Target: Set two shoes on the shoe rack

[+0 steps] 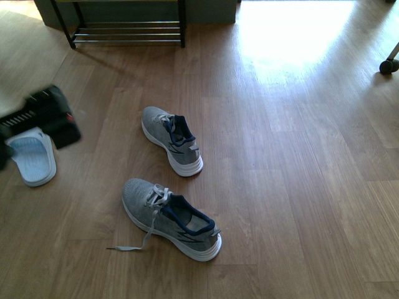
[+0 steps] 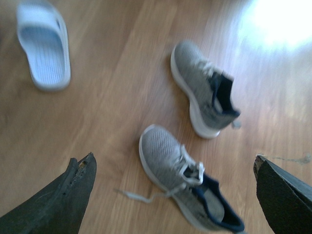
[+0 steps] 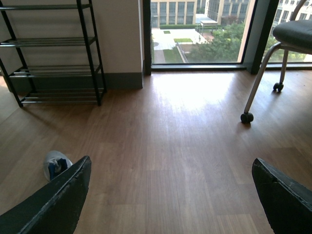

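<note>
Two grey knit sneakers with white soles and navy lining lie on the wooden floor. The far shoe [image 1: 173, 141] and the near shoe [image 1: 171, 218], whose lace trails loose, both point away to the left. The shoe rack [image 1: 128, 31], with a black frame and chrome rods, stands against the far wall; the right wrist view shows its tiers [image 3: 53, 53] bare. My left gripper [image 2: 173, 163] is open and hangs above the near shoe [image 2: 187, 180], with the far shoe [image 2: 204, 95] beyond. My left arm [image 1: 40, 118] shows blurred at far left. My right gripper [image 3: 170, 168] is open over bare floor.
A white and pale blue slipper [image 1: 34, 156] lies at the left under my left arm, also in the left wrist view [image 2: 45, 46]. A wheeled chair [image 3: 287, 39] stands at the right by the window, its caster [image 1: 389, 65] at the far right edge.
</note>
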Robot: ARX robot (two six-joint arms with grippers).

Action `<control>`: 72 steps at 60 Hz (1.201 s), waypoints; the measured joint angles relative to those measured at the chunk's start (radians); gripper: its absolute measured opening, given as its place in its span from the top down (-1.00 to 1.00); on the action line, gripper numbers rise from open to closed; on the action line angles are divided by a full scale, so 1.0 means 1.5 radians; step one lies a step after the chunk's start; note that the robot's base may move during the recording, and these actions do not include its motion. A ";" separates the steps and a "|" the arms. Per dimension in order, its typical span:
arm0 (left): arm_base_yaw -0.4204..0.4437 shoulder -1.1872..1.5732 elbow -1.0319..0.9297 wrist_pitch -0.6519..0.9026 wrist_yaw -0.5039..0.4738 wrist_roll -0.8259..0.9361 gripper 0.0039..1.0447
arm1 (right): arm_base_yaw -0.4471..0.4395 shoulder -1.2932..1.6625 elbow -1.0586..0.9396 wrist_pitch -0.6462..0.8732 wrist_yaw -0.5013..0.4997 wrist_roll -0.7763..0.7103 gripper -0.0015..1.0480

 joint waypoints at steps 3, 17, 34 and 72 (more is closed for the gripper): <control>-0.011 0.078 0.027 0.000 0.037 -0.039 -0.83 | 0.000 0.000 0.000 0.000 0.001 0.000 -0.82; -0.026 0.285 0.113 -0.011 0.092 -0.165 -0.83 | 0.000 0.000 0.000 0.000 0.001 0.000 -0.82; -0.029 0.446 0.254 -0.111 0.175 -0.199 -0.83 | 0.000 0.000 0.000 0.000 0.000 0.000 -0.82; -0.064 0.621 0.482 -0.211 0.258 -0.184 -0.83 | 0.000 0.000 0.000 0.000 0.000 0.000 -0.82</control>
